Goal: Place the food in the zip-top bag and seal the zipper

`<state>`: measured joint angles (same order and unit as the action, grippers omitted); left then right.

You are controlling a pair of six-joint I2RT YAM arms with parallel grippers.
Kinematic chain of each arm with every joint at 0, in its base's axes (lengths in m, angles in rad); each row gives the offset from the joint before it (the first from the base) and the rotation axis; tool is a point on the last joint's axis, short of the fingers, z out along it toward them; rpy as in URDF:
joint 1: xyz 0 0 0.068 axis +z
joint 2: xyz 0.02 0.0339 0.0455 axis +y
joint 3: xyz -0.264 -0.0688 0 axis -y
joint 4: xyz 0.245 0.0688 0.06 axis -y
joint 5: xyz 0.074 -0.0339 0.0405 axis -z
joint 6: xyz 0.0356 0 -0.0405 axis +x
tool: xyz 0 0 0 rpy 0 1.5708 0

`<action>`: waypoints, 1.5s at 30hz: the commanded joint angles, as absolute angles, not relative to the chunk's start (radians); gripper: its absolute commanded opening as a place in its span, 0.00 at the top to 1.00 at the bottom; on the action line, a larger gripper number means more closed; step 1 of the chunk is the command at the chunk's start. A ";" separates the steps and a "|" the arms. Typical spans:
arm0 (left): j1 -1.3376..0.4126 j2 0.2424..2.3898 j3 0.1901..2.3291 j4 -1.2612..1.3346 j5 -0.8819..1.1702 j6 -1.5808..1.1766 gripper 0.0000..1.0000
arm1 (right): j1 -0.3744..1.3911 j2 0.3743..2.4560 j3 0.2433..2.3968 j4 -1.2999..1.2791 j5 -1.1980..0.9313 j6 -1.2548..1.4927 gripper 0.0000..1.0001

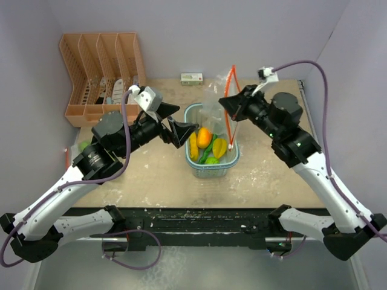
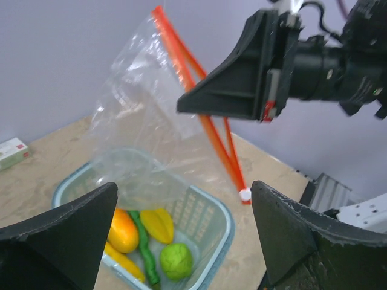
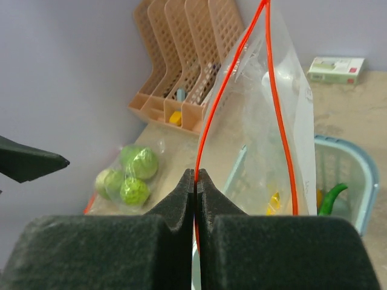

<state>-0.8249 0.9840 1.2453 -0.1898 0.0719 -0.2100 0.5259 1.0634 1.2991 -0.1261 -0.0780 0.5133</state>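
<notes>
In the pale-blue basket [image 1: 211, 176] at mid-surface: orange fruit [image 1: 204, 136], yellow fruit [image 1: 221, 147] and thin green chili [image 1: 210, 145], heaped loose, none inside the zip-top bag [image 1: 213, 109] yet. Held up just over the basket's far side, probably so that the mouth hangs open within short reach of the pile. Gripped by one lip of the orange zipper [image 1: 230, 118] in the right tool [image 1: 228, 104], pads pressed together on it. Opposite, the left tool [image 1: 175, 121]: spread wide, empty, aimed at the bag from the left, likely set to grip its other lip.

From the left wrist, plainer than from above: a round green piece [image 2: 176, 261] at the basket's near side, and the bag's lower end seeming to reach the far rim.

From the right wrist alone: pale-green cabbages [image 3: 142, 163] far left on the surface, apparently in clear wrap of their own, largely hidden behind the left arm from above. Along the far wall, a peach slotted organizer [image 1: 103, 66] and a small box [image 1: 191, 78].
</notes>
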 commanded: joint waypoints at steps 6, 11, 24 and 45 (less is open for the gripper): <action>-0.821 1.032 1.197 -0.034 0.130 -0.419 0.10 | 0.735 1.139 1.372 -0.063 0.128 0.503 1.00; -0.822 1.046 1.159 -0.026 0.131 -0.447 0.13 | 0.809 1.193 1.433 -0.075 0.217 0.524 1.00; -0.822 1.025 1.069 0.091 0.034 -0.498 0.17 | 0.940 1.259 1.495 -0.111 0.370 0.538 1.00; -0.824 1.045 0.973 0.255 -0.068 -0.560 0.48 | 1.036 1.266 1.502 -0.137 0.454 0.609 1.00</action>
<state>-0.8257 1.0359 0.9699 0.1501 -0.0631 -0.5396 1.0218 1.2724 1.4677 -0.1646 0.4091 0.5739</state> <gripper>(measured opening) 0.576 0.007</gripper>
